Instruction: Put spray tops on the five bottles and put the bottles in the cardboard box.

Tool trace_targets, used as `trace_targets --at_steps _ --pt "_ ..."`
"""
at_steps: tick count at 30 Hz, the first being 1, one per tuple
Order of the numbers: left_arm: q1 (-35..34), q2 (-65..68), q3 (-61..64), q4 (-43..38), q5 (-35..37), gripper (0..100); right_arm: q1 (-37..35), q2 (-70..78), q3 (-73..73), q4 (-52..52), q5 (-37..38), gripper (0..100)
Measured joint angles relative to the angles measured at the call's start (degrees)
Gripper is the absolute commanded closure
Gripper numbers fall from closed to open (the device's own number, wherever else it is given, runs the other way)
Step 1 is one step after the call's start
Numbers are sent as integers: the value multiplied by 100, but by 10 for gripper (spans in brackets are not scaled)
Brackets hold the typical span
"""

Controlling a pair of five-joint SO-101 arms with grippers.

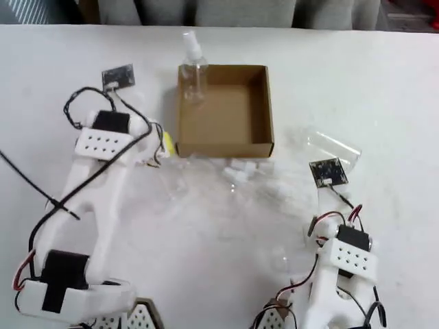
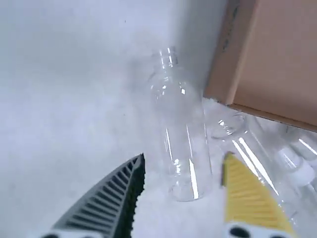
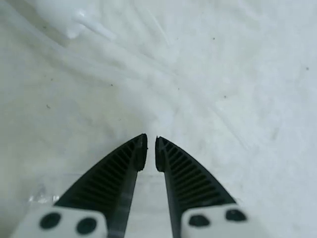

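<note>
The left gripper (image 2: pixel 185 159), spread wide, straddles the base of an uncapped bottle (image 2: pixel 178 114) lying on the table (image 2: pixel 64 99) just beside the box (image 2: pixel 277 59), its long axis running out between the jaws, neck away, while the right gripper (image 3: pixel 151 146), all but closed and empty, sits well apart.

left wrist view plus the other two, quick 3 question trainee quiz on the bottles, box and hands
1. True or false: the clear bottle nearest the left hand wears a spray top.
2. The right hand holds: A a bottle, B a spray top, C nothing.
3. How many bottles are in the cardboard box?
Key: 1 false, its neck is open. 2 C, fingers closed on nothing. 3 one, the topped bottle in a corner.
</note>
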Motion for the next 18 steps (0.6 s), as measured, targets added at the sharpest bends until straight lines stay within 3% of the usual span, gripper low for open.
trace_targets --at_steps 7,18 --pt "9 281 510 -756 246 679 0 0 0 0 0 981" --pt "-158 668 519 -1029 422 679 0 0 0 0 0 981"
